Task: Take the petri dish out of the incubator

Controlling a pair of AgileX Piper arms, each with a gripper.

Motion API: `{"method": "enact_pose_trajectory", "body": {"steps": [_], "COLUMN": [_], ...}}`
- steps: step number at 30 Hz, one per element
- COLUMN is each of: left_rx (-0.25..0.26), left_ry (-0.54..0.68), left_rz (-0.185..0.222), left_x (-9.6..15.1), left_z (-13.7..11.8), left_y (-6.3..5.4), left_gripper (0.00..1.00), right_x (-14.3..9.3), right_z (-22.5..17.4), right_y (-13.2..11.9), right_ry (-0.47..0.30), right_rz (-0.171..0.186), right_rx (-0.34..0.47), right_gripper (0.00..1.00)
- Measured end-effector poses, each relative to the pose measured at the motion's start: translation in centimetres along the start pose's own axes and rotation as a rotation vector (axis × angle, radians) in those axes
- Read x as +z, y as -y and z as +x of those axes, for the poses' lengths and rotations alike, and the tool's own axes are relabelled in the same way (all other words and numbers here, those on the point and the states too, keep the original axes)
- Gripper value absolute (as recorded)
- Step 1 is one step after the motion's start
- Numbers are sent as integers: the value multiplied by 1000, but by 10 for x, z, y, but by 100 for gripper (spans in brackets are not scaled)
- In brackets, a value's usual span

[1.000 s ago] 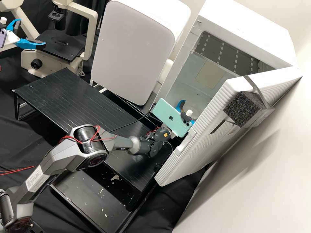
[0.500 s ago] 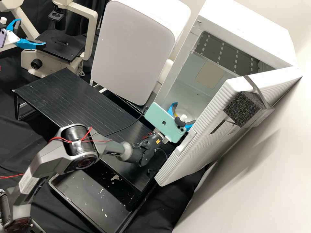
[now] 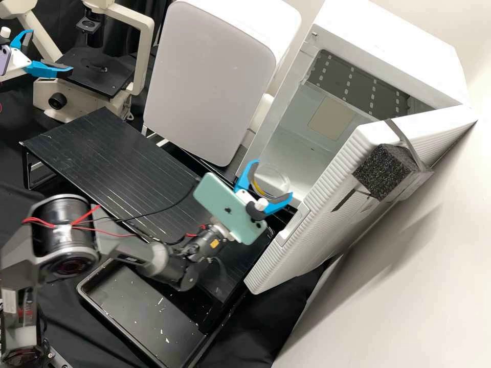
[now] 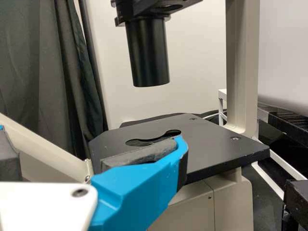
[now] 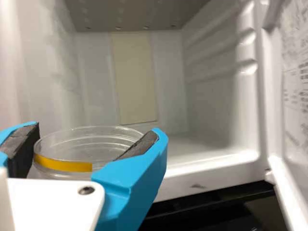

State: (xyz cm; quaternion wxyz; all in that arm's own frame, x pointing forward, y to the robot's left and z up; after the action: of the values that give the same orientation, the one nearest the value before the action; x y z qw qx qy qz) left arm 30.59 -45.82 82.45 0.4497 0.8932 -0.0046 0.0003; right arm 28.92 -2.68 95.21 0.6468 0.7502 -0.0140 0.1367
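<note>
In the high view my right gripper (image 3: 272, 179) is at the mouth of the white incubator (image 3: 353, 38), shut on the clear round petri dish (image 3: 279, 175). A blue finger lies on either side of the dish. From the right wrist view, the gripper (image 5: 96, 137) has its dark pads at the sides of the dish (image 5: 62, 164), which carries a yellow strip; the incubator's interior (image 5: 207, 86) is behind it. My left gripper (image 3: 50, 52) stands open and empty by the microscope in the high view; the left wrist view shows the gripper (image 4: 91, 144) before the microscope stage.
The incubator door (image 3: 332, 204) stands open, with a black foam block (image 3: 383, 171) strapped on. A black raised platform (image 3: 102, 148) lies left of the opening, beside a grey-fronted white appliance (image 3: 209, 76). The microscope (image 3: 97, 71) is at the back left.
My right gripper has drawn back from inside the incubator toward the lower left, bringing the petri dish with it to the opening. The left gripper has kept still.
</note>
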Motion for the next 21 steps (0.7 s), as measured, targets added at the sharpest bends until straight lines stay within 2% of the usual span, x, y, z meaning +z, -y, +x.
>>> {"method": "enact_pose_trajectory", "body": {"steps": [4,10,13,16,21], "left_rx": [0,0,0,0,0], "left_ry": [0,0,0,0,0], "left_rz": [0,0,0,0,0], "left_x": [0,0,0,0,0], "left_z": [0,0,0,0,0], "left_y": [0,0,0,0,0], "left_gripper": [100,100,100,100,100], "right_x": [-17,-35,-40,-42,-39], "right_z": [-27,-64,-80,-90,-101], "right_y": [20,64,80,91,99], "right_ry": [3,-5,-8,-10,13], "right_rz": [9,-55,-75,-90,-92], "right_rx": [-38,-161,-215,-252,-283], "right_gripper": [0,0,0,0,0]}}
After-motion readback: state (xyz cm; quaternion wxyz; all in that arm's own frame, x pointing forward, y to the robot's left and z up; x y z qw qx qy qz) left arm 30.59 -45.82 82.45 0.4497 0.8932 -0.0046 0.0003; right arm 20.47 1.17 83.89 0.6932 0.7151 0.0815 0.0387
